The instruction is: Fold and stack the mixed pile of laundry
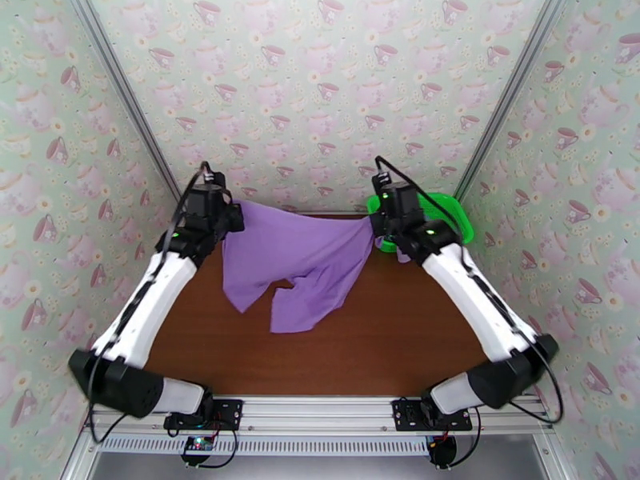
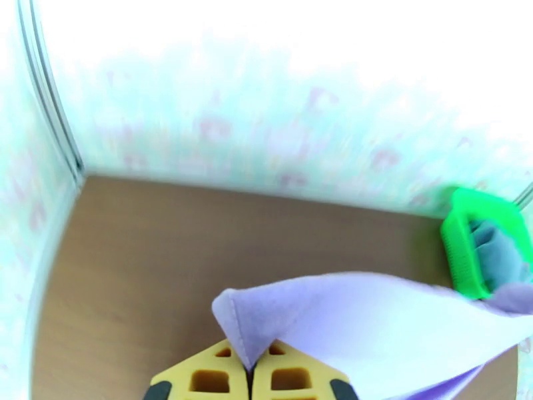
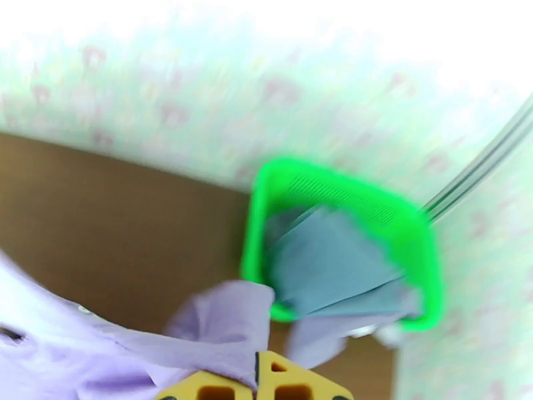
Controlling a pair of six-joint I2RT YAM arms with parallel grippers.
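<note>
A purple shirt (image 1: 296, 262) hangs spread between my two grippers above the back of the brown table, its lower hem draping onto the tabletop. My left gripper (image 1: 234, 216) is shut on the shirt's left corner; in the left wrist view the yellow fingertips (image 2: 220, 380) pinch the purple cloth (image 2: 360, 321). Over on the right, my right gripper (image 1: 374, 227) is shut on the other corner, and the purple cloth (image 3: 220, 328) bunches above its fingertips (image 3: 293, 388). A blue-grey garment (image 3: 326, 261) lies in the green basket. A pale lavender scrap (image 3: 313, 341) hangs at the basket's near rim.
The green mesh basket (image 1: 456, 214) stands at the back right corner, just behind my right wrist. Patterned walls close in the table at the back and on both sides. Bare brown tabletop (image 1: 384, 338) lies in front of the shirt.
</note>
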